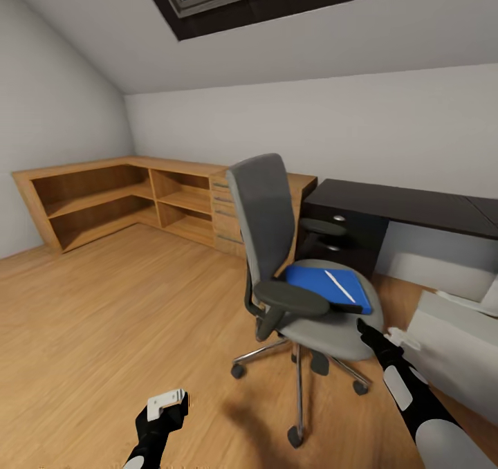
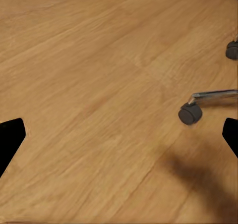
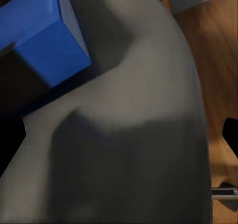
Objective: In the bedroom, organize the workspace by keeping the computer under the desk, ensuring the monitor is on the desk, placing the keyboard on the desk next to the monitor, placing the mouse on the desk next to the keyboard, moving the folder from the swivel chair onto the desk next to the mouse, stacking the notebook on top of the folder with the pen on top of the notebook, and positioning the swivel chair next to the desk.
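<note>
the left arm is hanging low, well to the left of the swivel chair (image 1: 297,261), its forearm pointing up from the bottom edge of the head view with the left gripper (image 1: 167,405) hovering above the wooden floor (image 1: 104,330); in the left wrist view its two dark fingertips (image 2: 11,140) are sitting wide apart at the frame's edges, spread around nothing, with bare floor and one of the chair's casters (image 2: 190,113) between them. behind the chair and to its left, a light wooden shelf unit (image 1: 117,196) is running along the wall. the swivel chair is standing mid-floor, its grey backrest turned toward the shelves and its seat facing right, and the desk (image 1: 408,209) is sitting just behind and to the right of the chair. the folder (image 1: 325,286) is lying flat on the chair's seat, with the pen (image 1: 339,286), a thin white stick, resting on top of it. to the right of the chair, the right arm is reaching up and inward, its right gripper (image 1: 366,334) hovering at the front edge of the seat, just short of the folder (image 3: 42,33); the right wrist view is showing its fingertips (image 3: 230,135) parted over the grey cushion, gripping nothing. further right of the chair, a pale grey box (image 1: 456,351) is sitting on the floor.
</note>
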Motion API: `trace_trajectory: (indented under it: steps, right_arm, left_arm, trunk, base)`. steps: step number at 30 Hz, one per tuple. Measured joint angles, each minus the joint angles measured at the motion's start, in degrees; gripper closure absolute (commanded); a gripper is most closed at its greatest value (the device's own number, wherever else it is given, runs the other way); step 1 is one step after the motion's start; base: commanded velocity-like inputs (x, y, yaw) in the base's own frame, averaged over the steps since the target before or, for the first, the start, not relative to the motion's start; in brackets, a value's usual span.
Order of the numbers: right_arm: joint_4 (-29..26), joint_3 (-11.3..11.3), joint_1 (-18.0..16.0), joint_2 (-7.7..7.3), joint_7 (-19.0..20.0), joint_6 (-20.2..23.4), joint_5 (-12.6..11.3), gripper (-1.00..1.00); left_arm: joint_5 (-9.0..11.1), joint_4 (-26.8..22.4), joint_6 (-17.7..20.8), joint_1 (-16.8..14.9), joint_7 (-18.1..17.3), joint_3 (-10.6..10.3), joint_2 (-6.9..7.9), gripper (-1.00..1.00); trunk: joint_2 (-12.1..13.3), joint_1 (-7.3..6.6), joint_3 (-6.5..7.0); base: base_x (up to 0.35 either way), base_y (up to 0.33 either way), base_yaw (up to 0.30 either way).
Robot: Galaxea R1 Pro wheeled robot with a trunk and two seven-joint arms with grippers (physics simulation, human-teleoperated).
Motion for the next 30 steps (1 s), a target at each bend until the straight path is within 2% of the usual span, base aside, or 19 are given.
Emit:
trace_trajectory:
  steps: [11,30]
  right_arm:
    - [0.0,0.0,0.0,-0.04,-0.2,0.0,0.0,-1.00]
    - [0.4,0.2,0.0,-0.73,0.4,-0.3,0.2,-1.00]
  left_arm:
    - [0.0,0.0,0.0,0.0,0.2,0.0,0.08,-1.00]
    - [-0.1,0.8,0.0,0.0,0.2,-0.1,0.08,-1.00]
  trunk:
    - [0.0,0.00,0.00]
    - [0.0,0.00,0.01]
  base:
    - [0.000,0.000,0.241]
    - [0.000,0.000,0.013]
